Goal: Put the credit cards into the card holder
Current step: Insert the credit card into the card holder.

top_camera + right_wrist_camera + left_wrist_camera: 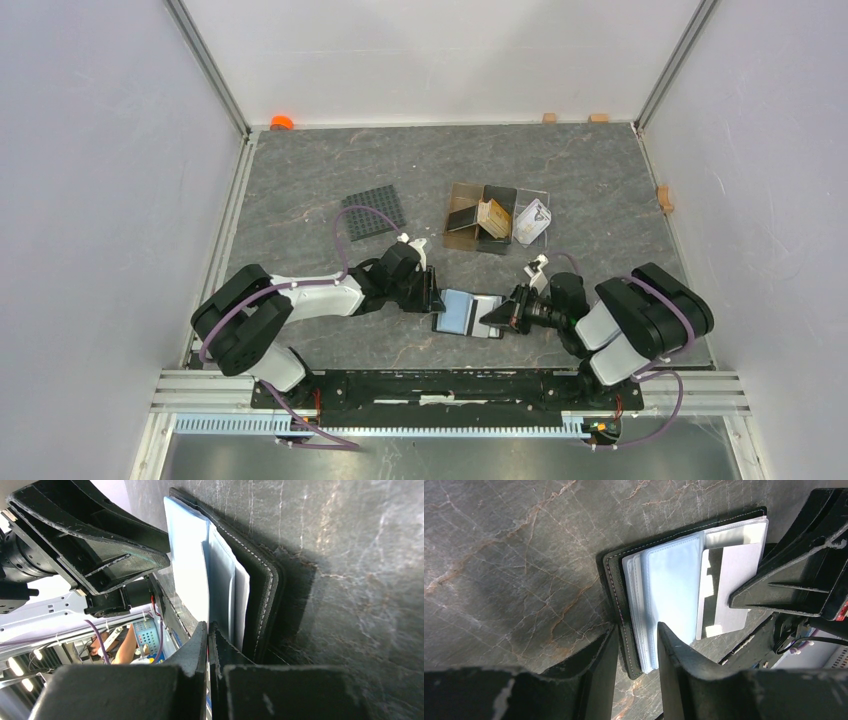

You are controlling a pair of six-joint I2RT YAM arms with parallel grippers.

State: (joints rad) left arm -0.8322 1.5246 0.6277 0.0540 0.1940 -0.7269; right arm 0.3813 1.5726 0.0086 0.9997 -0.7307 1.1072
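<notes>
Left wrist: left jaws stand open astride the card holder [672,582]; right jaws closed.

Overhead; wrist close-ups of card holder [669,580]

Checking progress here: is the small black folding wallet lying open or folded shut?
Open. The small black folding wallet lies spread on the grey marbled tabletop, its pale blue clear sleeves fanned out, facing up.
</notes>
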